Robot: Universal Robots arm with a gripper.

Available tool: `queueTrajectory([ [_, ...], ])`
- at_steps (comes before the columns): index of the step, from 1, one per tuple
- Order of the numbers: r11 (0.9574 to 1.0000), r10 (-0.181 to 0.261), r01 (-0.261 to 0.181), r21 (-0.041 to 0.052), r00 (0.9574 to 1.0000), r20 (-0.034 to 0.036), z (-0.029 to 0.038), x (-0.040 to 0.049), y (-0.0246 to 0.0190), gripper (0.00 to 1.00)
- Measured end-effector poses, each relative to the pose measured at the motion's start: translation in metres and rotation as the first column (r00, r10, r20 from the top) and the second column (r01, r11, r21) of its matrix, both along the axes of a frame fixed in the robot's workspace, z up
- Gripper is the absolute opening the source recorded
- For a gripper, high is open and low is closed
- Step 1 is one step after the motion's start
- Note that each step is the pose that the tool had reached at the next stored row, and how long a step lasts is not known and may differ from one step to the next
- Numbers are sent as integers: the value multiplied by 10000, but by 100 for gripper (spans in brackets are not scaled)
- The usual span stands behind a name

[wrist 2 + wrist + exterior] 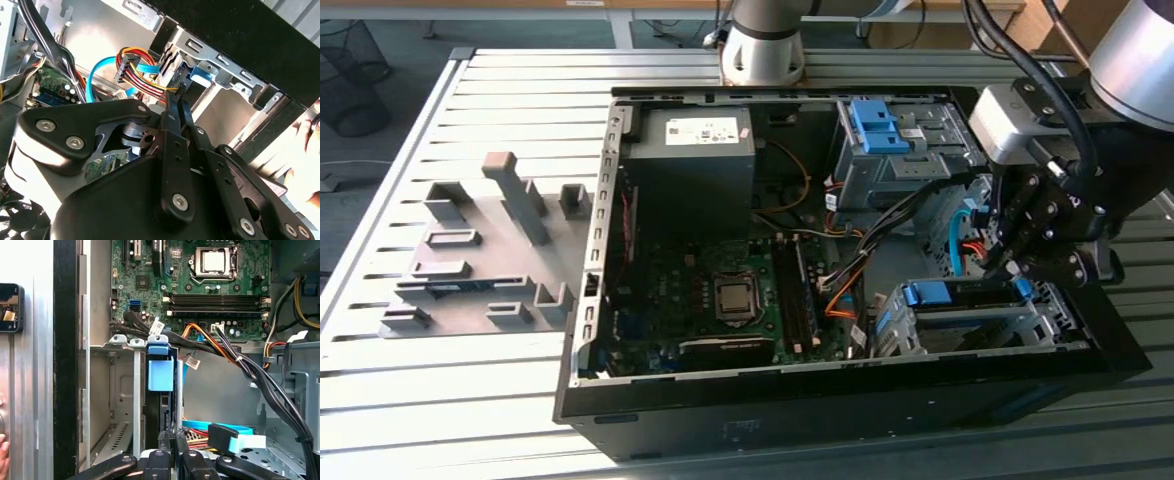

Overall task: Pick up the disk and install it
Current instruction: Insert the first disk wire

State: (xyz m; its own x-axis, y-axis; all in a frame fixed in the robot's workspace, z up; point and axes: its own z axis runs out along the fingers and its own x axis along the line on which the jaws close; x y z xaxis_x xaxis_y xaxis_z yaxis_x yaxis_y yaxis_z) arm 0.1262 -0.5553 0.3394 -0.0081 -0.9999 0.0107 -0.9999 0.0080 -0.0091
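The disk (958, 296) sits in the metal drive cage (897, 325) at the corner of the open computer case on the exterior view's right, and its blue rail shows along the top. In the first wrist view the disk (161, 374) is seen edge-on between the cage walls, with a blue end piece. My gripper (1017, 268) hangs just over the cage's end. Its fingers are shut, tips together, right at the disk's edge (201, 75). In both wrist views the fingertips (171, 439) (174, 100) meet with nothing visible between them.
The case holds a motherboard (720, 290), a dark grey box (687, 150), a blue latch on a metal cage (881, 125) and bundled cables (240, 360) beside the drive bay. Grey fixture blocks (480, 250) stand on the slatted table. A hand (310, 135) is outside the case wall.
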Motion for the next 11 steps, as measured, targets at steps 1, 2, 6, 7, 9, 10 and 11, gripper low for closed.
queueTrajectory([
  [1,10000,25,-25,-2,10000,3,-3,-4,-3,16],
  [2,10000,35,-35,-3,10000,10,-6,-7,-3,16],
  [6,10000,37,-37,-3,10000,75,-19,-15,-3,16],
  [7,10000,35,-35,-3,10000,93,-21,-18,-3,16],
  [9,10000,36,-36,1,9999,140,-26,-25,-3,16],
  [10,10000,36,-36,-1,9999,152,-26,-31,-4,16],
  [11,10000,35,-35,-3,9999,158,-26,-35,-4,16],
])
